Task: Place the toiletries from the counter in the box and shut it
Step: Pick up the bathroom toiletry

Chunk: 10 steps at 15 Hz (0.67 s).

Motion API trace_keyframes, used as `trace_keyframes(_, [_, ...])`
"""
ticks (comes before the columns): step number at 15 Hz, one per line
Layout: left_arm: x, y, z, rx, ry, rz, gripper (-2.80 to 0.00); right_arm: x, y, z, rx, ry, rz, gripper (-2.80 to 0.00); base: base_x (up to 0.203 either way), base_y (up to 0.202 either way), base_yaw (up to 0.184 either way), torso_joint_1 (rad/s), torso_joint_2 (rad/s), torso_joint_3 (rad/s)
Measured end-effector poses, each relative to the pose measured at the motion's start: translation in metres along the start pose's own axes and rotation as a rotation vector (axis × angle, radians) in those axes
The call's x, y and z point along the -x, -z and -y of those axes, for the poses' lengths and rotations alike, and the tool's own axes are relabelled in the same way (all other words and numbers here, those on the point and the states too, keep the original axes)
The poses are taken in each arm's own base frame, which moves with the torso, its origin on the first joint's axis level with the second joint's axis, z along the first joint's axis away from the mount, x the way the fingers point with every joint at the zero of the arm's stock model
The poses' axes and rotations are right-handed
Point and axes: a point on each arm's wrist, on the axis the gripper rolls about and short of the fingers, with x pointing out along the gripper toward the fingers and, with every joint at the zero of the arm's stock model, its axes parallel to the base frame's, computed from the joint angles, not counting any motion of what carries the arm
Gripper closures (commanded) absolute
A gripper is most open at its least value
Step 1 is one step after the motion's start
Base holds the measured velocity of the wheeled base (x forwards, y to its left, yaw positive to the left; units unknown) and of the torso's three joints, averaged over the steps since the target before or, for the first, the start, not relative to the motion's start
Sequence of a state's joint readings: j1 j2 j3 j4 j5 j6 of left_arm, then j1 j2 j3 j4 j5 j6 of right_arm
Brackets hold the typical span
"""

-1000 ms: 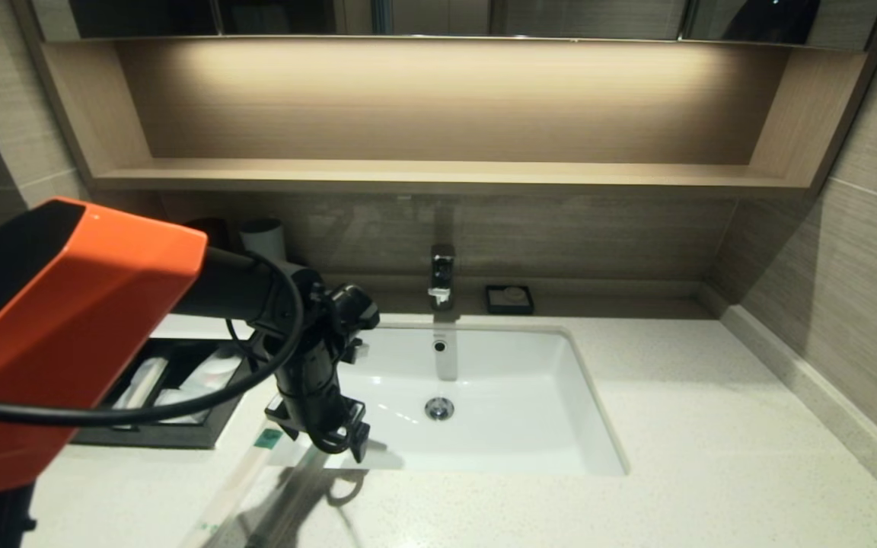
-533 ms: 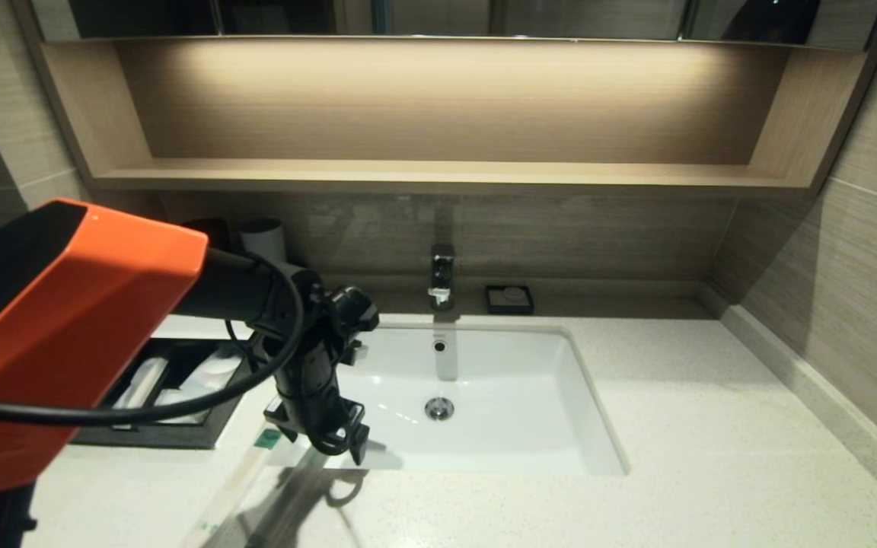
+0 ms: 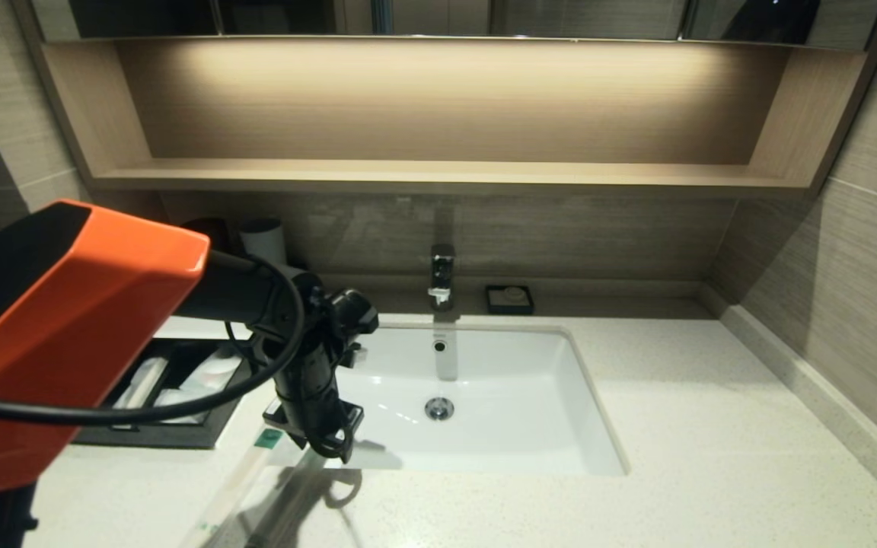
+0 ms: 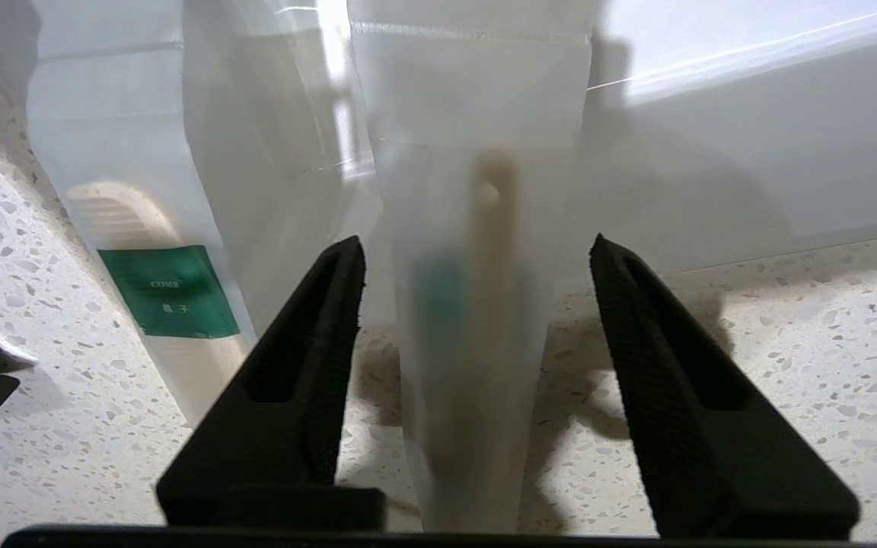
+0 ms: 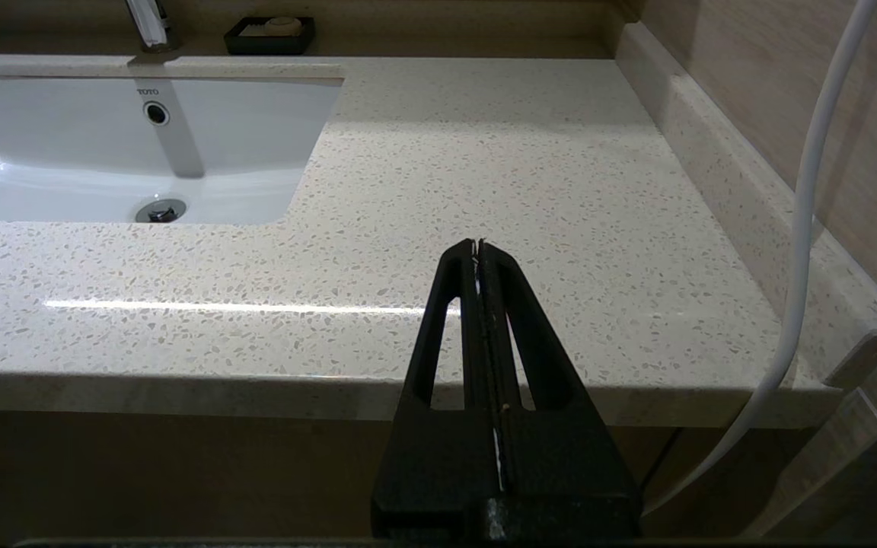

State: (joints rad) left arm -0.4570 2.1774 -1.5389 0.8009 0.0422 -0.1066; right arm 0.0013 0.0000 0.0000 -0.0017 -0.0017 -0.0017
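**Left claw straddling wrapped stick, grasp pending**

Left claw (image 4: 476,251) spread wide over middle wrapped stick (image 4: 476,320) on tabletop (image 3: 682,426), at about 7 o'clock of sink (image 3: 484,396). Should centre the stick between the fingers, pinch across the narrow width, avoid snagging the neighbouring comb packet (image 4: 157,251). Stick's long axis runs roughly 1-to-7 o'clock in head view, far end overhanging the sink rim. Box (image 3: 172,396) open at 9 o'clock, some packets inside. Right claw (image 5: 480,247) pressed closed, parked off the tabletop's front edge.
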Motion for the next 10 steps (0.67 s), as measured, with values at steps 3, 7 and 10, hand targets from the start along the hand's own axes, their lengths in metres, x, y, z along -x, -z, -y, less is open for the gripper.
trace_keyframes(3, [-0.0007, 0.0008, -0.0001, 0.000, 0.000, -0.005, 0.00, 0.0000, 0.0000, 0.0000, -0.001, 0.000, 0.000, 0.00, 0.000, 0.000, 0.000, 0.000, 0.00, 0.000])
trace_keyframes(7, [-0.0007, 0.0014, -0.0005, 0.001, -0.002, -0.006, 0.00, 0.0000, 0.0000, 0.0000, 0.000, 0.000, 0.000, 0.00, 0.000, 0.000, 0.000, 0.000, 0.00, 0.000])
trace_keyframes(10, [0.0018, 0.0013, -0.0014, 0.003, -0.003, 0.002, 0.00, 0.0000, 0.0000, 0.0000, -0.001, 0.000, 0.000, 0.00, 0.000, 0.000, 0.000, 0.000, 0.00, 0.000])
